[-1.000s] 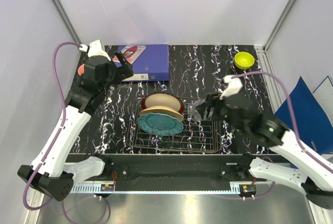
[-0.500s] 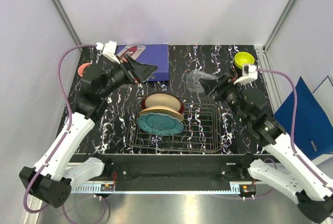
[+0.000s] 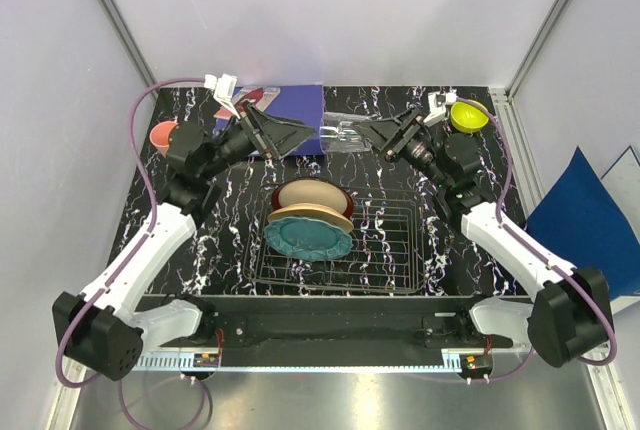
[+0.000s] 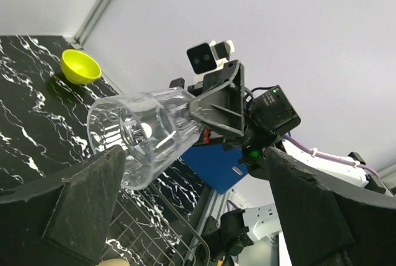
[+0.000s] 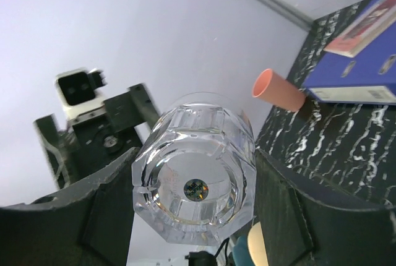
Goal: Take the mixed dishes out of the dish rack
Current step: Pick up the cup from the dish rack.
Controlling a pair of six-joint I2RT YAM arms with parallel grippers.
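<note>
My right gripper is shut on the base of the clear glass tumbler and holds it sideways in the air above the back of the table. In the right wrist view the tumbler sits between my fingers. My left gripper is open and faces the tumbler's mouth, close to it but not touching. The dish rack holds the teal plate, the cream-yellow plate and the red-rimmed plate. The yellow-green bowl stands at the back right, the salmon-pink cup at the back left.
A blue ring binder lies at the back of the table, just under the left gripper. White walls with metal posts close in the back and sides. A blue sheet lies outside the right wall.
My right gripper has carried the tumbler from the rack up and toward the back middle, turning it sideways. My left gripper has swung right to meet it, jaws open.
</note>
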